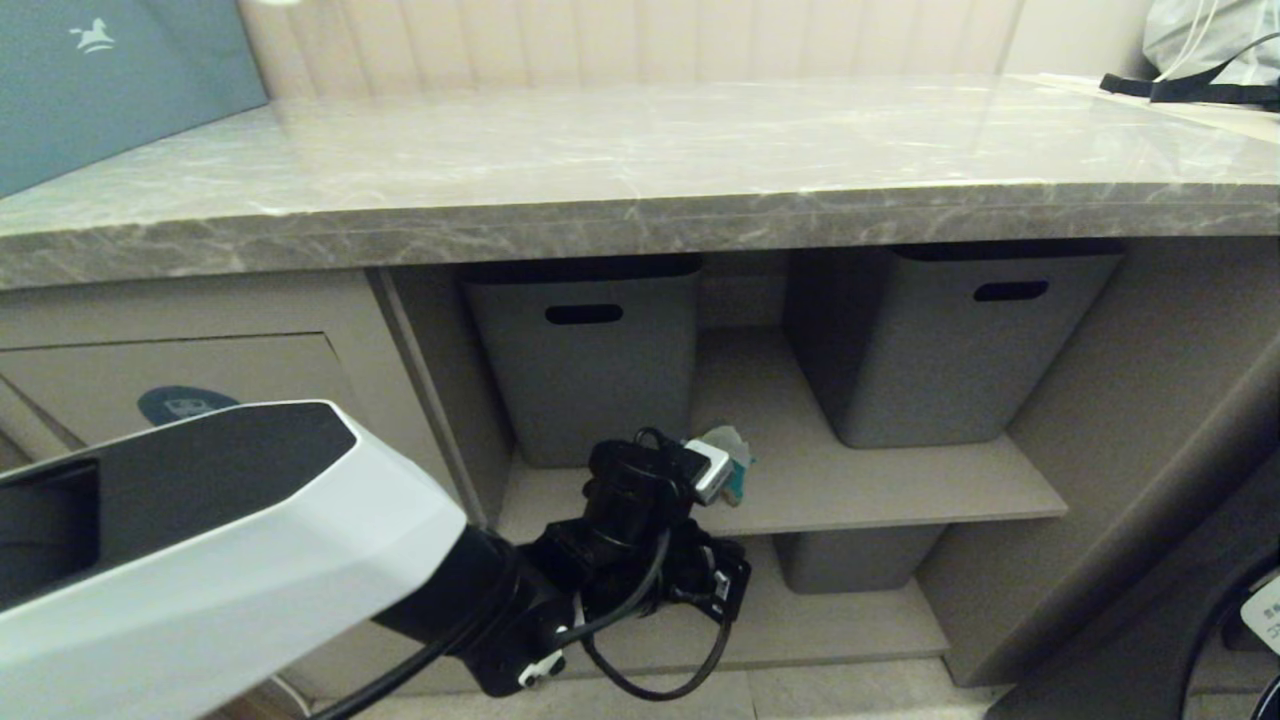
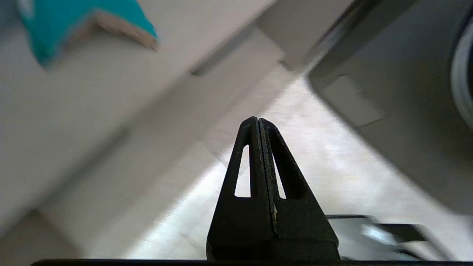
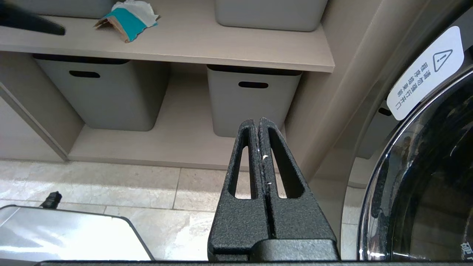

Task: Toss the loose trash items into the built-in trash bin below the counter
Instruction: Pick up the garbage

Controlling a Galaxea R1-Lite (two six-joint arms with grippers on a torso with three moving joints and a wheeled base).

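The left claw (image 2: pixel 258 122) hangs low in front of the open shelving under the bench (image 1: pixel 640 215), its fingers pressed together on nothing, with the teal-and-white scrap (image 3: pixel 127 18) just beyond it on the upper shelf (image 1: pixel 880 490), between the two grey tubs (image 1: pixel 585 350) — a spot it can likely only take by reaching in under the slab. The built-in trash bin (image 1: pixel 185 400) sits to the left, its flap with the blue sticker partly hidden by the arm, so the carry should be short. The right claw (image 3: pixel 258 122) is parked low on the right by a round glass door (image 3: pixel 425 177), fingers together too — idle, I judge.
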